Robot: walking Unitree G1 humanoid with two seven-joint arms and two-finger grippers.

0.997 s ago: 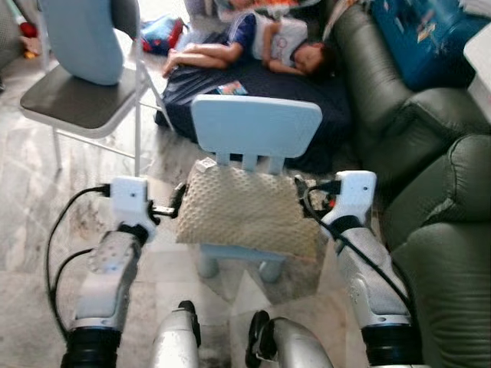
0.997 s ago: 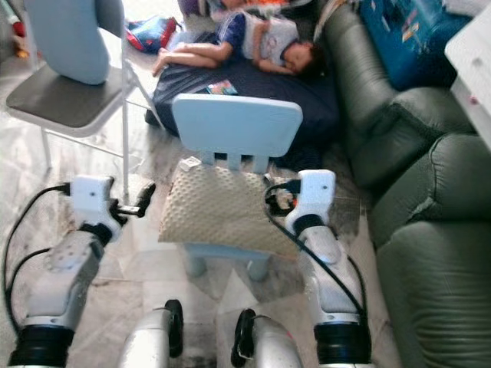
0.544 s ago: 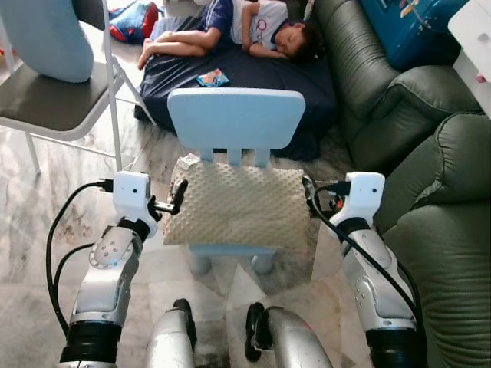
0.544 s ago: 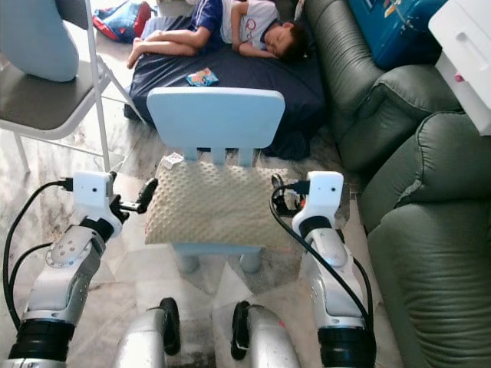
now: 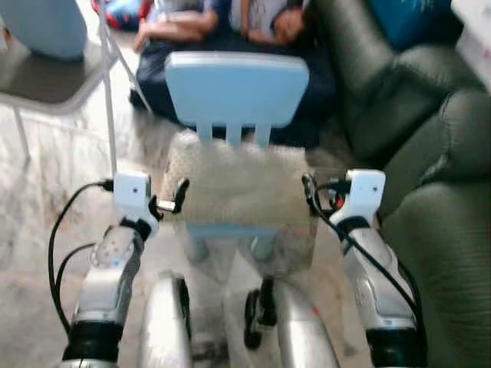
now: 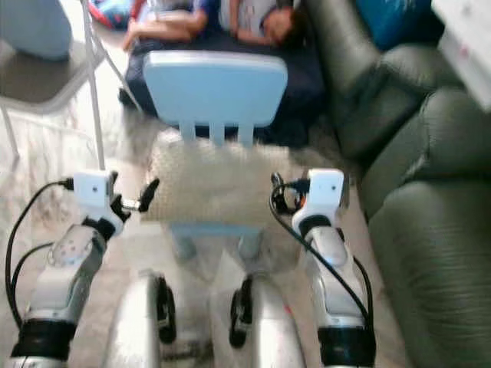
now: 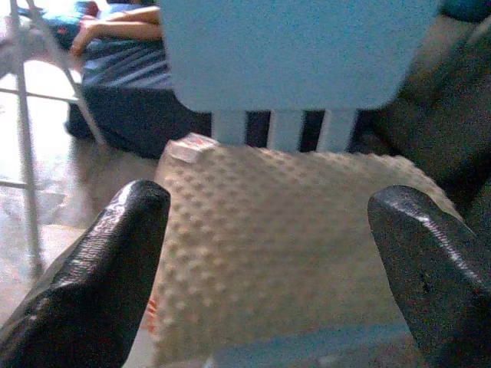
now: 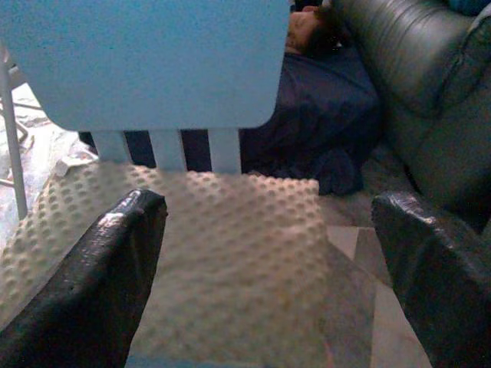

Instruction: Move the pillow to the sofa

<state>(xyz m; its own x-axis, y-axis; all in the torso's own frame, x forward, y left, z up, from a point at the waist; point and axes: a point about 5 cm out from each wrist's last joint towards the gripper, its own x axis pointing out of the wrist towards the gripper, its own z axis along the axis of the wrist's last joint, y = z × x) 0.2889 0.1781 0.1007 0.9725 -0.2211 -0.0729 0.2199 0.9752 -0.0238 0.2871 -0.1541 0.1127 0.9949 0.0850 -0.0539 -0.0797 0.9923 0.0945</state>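
Note:
A beige dimpled pillow lies flat on the seat of a small light-blue chair. My left gripper hovers just off the pillow's left edge, and my right gripper just off its right edge. Both wrist views show wide-open black fingers with the pillow ahead of them and nothing held. The dark green sofa stands on the right. The head views are blurred.
Behind the small chair a person lies on a dark blue floor mattress. A grey folding chair stands at the back left. The floor is pale marble.
The whole picture has shifted and gone blurred, so the camera has moved. Both grippers stay open at the two sides of the pillow, which has not moved on the chair.

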